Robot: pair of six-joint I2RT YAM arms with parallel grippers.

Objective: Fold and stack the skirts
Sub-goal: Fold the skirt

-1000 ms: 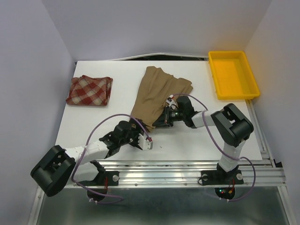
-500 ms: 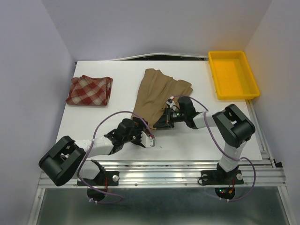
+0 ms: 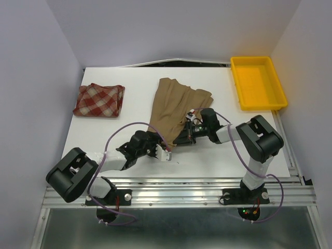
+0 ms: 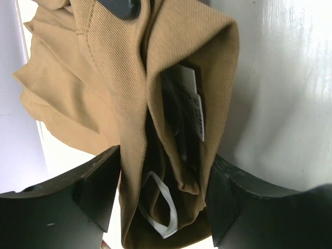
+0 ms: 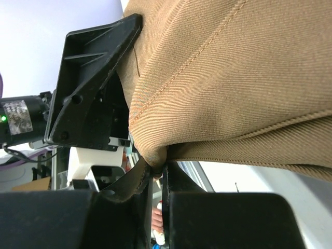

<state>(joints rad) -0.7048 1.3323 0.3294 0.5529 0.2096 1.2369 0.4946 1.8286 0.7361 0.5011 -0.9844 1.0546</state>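
White table (image 3: 104, 129), pale walls around. Mid-table lies the tan skirt (image 3: 171, 104), spread flat at the far end, bunched at the near edge. Far left, well apart, the plaid skirt (image 3: 98, 100), already folded.

Right tool (image 5: 156, 174) narrow, pinching a fold of the tan cloth. Left tool (image 4: 162, 199) wide, astride the neighbouring corner with its white loop (image 4: 167, 193); hard to tell whether pressing yet.

Risks from here:
- Catching only the top layer, so dropping the under layer on lifting.
- Pulling unevenly against the right pinch, so skewing the fold.
- Snagging the loop instead of cloth.
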